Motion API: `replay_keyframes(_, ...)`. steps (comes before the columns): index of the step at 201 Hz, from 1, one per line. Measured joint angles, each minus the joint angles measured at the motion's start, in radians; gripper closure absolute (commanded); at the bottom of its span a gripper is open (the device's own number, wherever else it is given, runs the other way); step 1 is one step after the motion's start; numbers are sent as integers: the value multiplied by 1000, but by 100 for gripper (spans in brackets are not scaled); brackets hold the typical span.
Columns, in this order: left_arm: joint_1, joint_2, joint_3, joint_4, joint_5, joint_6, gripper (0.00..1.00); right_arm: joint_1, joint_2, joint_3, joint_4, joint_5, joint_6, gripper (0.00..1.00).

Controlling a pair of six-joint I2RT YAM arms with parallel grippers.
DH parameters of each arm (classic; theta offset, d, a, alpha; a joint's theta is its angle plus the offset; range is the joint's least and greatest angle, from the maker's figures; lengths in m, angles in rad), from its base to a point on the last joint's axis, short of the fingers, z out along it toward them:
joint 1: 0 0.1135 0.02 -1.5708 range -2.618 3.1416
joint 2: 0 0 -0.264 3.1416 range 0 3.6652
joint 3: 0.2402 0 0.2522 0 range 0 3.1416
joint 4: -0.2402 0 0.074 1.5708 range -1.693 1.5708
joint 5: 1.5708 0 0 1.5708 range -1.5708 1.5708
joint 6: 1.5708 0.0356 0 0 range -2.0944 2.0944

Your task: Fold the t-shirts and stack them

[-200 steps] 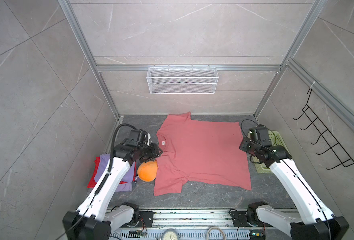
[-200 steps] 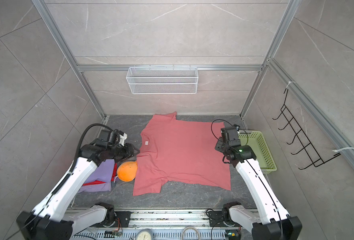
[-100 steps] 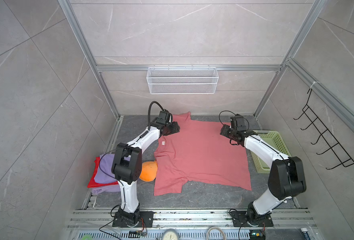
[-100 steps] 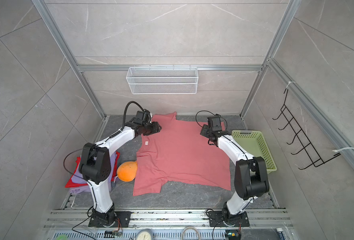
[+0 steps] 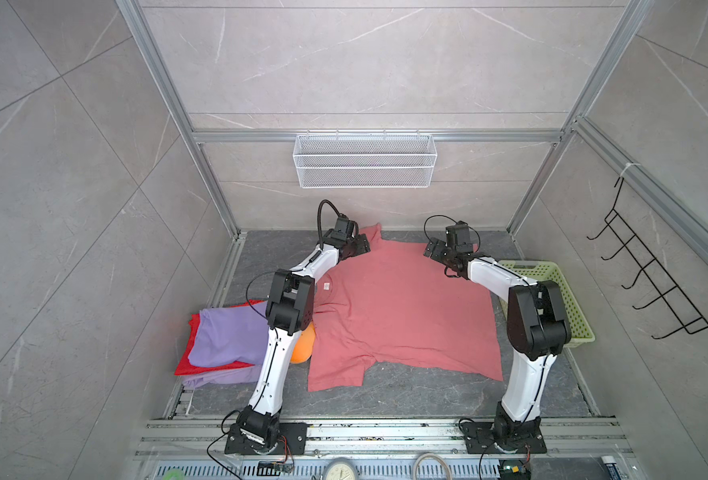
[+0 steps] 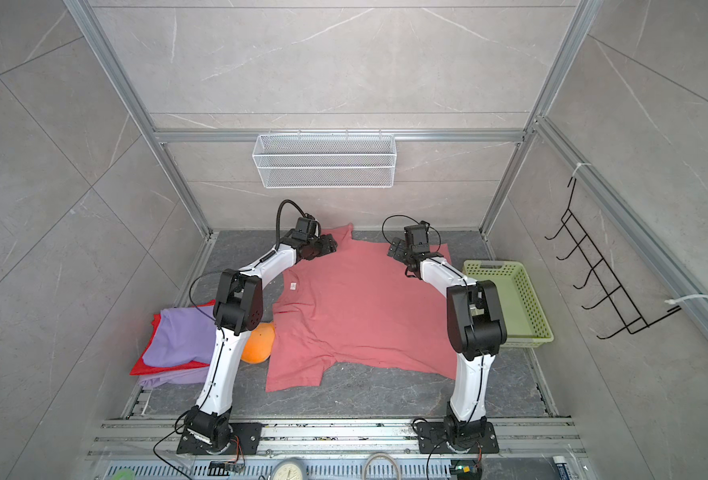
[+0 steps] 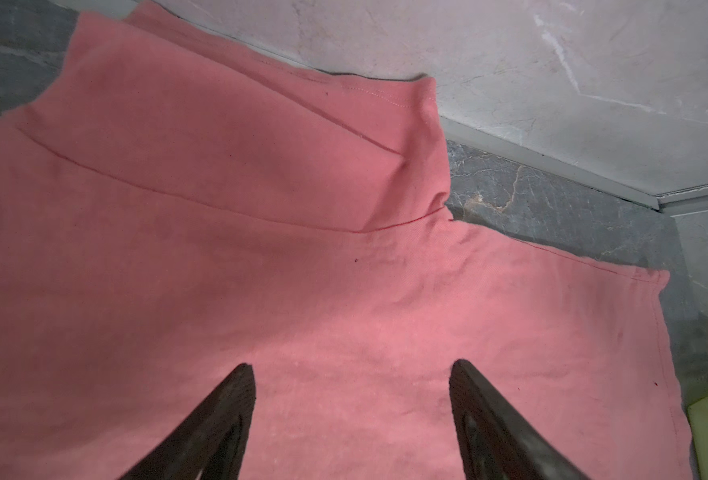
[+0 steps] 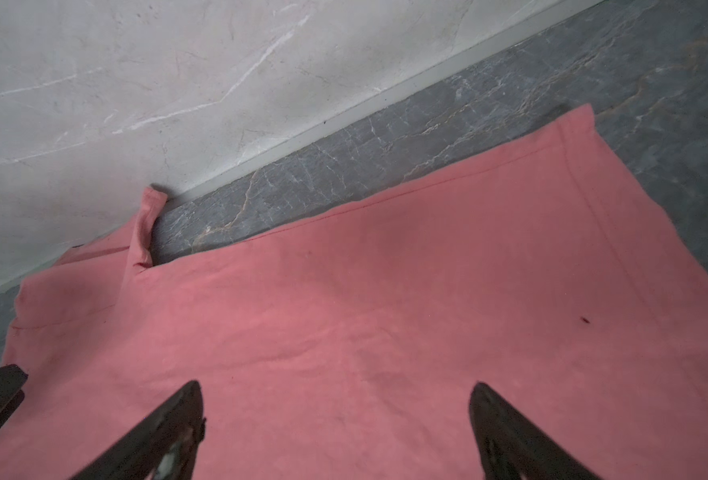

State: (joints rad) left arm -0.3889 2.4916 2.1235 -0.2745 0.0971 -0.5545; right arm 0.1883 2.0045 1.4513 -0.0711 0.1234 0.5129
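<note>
Cloth of the salmon-pink t-shirt (image 5: 402,316) lies spread flat on the dark stone-patterned table (image 5: 406,395). In both top views its collar is to the left and its hem to the right. One sleeve points to the back wall (image 5: 385,83), with its tip bent up against that wall, and the other sleeve points to the near edge. The left gripper (image 5: 362,245) is low over the shoulder area by the far sleeve. In the left wrist view its fingers (image 7: 236,399) stand apart with only flat cloth between them, so it holds nothing. The right gripper (image 5: 429,249) is over the far edge nearer the hem, its jaws also wide apart and empty. Whether the fingertips touch the cloth, I cannot tell. Left of this shirt, a lavender-purple t-shirt (image 5: 227,336) lies folded on a red t-shirt (image 5: 190,357). An orange plush toy (image 5: 304,349) lies between that pile and the pink shirt, partly behind the left arm. A pale green basket (image 5: 568,307) stands just beside the hem.
</note>
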Motion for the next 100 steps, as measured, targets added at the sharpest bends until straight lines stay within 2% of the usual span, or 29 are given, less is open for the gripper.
replay_keyframes(22,4,39,42,-34,-8,-17,24,0,53,39,-11,3,9,0)
replay_keyframes(63,19,53,41,-87,-6,-48,24,0,137,90,-73,-25,11,1)
replay_keyframes(100,28,39,7,-68,10,-52,23,-1,182,118,-172,-68,3,1)
